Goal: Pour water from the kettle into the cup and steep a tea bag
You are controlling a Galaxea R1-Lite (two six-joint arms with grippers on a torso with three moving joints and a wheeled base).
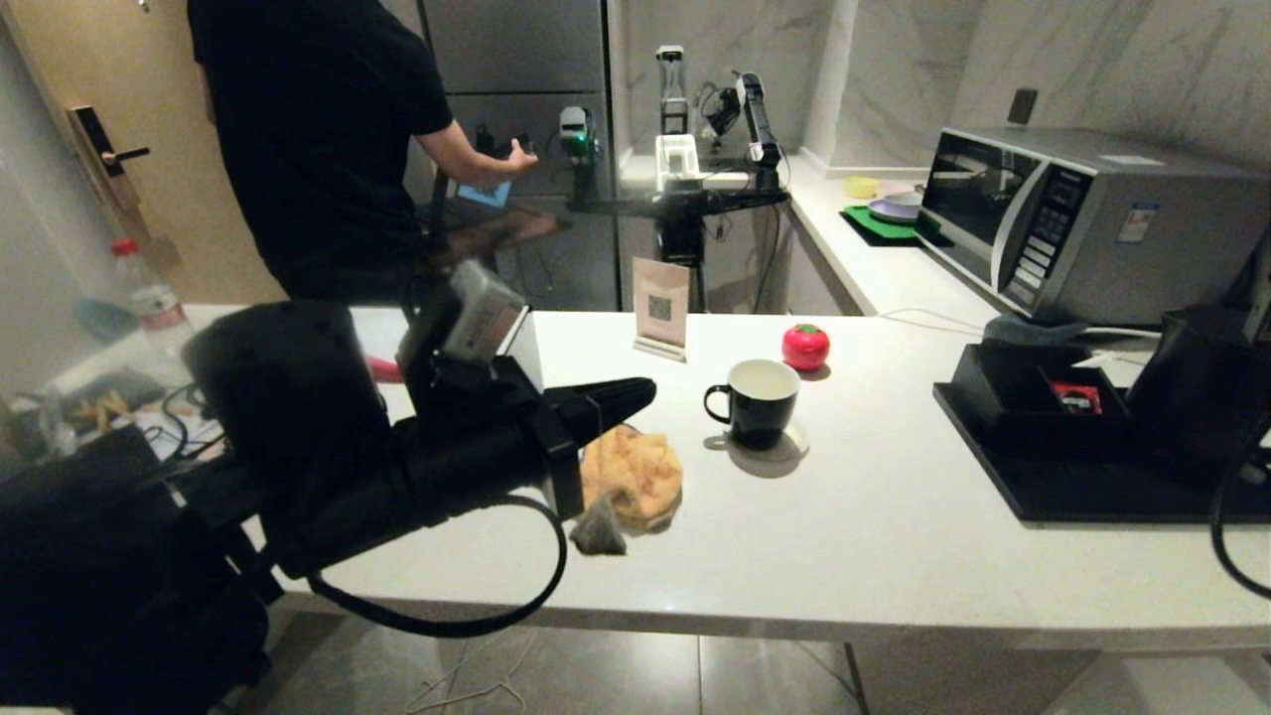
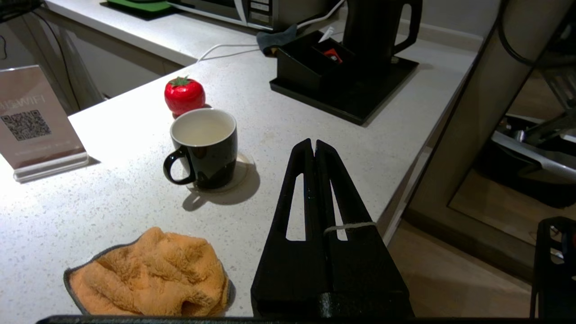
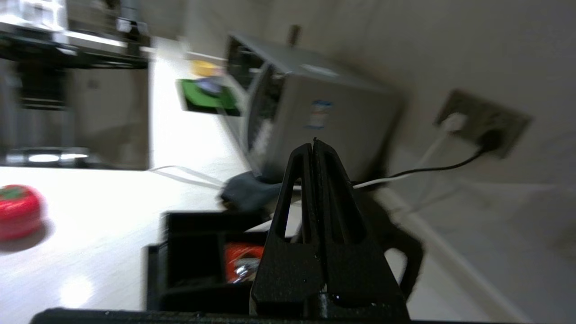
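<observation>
The black cup with a white inside stands on a pale coaster mid-table, its handle towards my left arm; the left wrist view shows the cup holding pale liquid. My left gripper hovers left of it, shut on the string of a tea bag that dangles below, in front of the orange cloth. The string crosses one finger of the left gripper. The black kettle sits on the tray at the far right. My right gripper is shut and empty, above the kettle.
A red tomato-shaped object sits behind the cup, beside a QR sign. An orange cloth lies under my left gripper. A black compartment box stands on the tray, a microwave behind it. A person stands at the back.
</observation>
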